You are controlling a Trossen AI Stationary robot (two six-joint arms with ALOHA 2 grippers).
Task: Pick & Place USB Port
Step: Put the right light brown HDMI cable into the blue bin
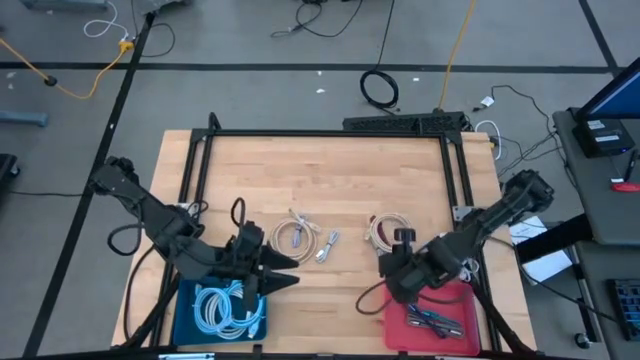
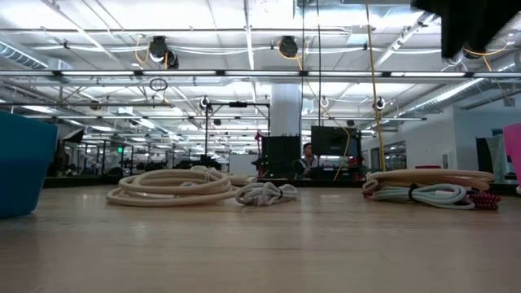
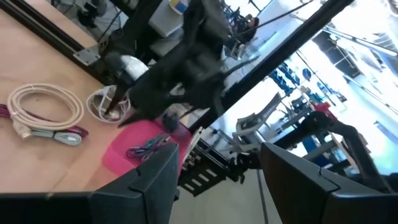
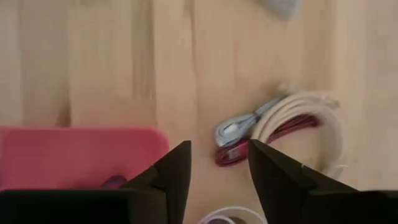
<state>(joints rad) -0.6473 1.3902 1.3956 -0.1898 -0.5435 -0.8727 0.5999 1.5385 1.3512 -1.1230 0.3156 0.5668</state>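
Observation:
Four cable bundles lie on the wooden table. They are a white coil (image 1: 289, 236) (image 2: 174, 185), a small grey bundle (image 1: 326, 246) (image 2: 265, 194), a white coil with maroon strands (image 1: 383, 231) (image 4: 297, 124) (image 2: 430, 188) and another white coil by the pink bin. My left gripper (image 1: 288, 278) (image 3: 217, 169) is open and empty. It hovers at the far right corner of the blue bin (image 1: 192, 318), which holds pale blue cables (image 1: 226, 307). My right gripper (image 1: 391, 263) (image 4: 219, 163) is open and empty, above the table just near of the white-and-maroon coil, by the pink bin (image 1: 402, 328) (image 4: 68, 155).
The pink bin holds a small dark cable (image 1: 432, 320). A black frame (image 1: 320, 133) borders the table's far, left and right sides. Bare wood lies between the two bins and beyond the bundles. In the low view the blue bin (image 2: 23, 163) stands left and the pink bin (image 2: 514, 155) right.

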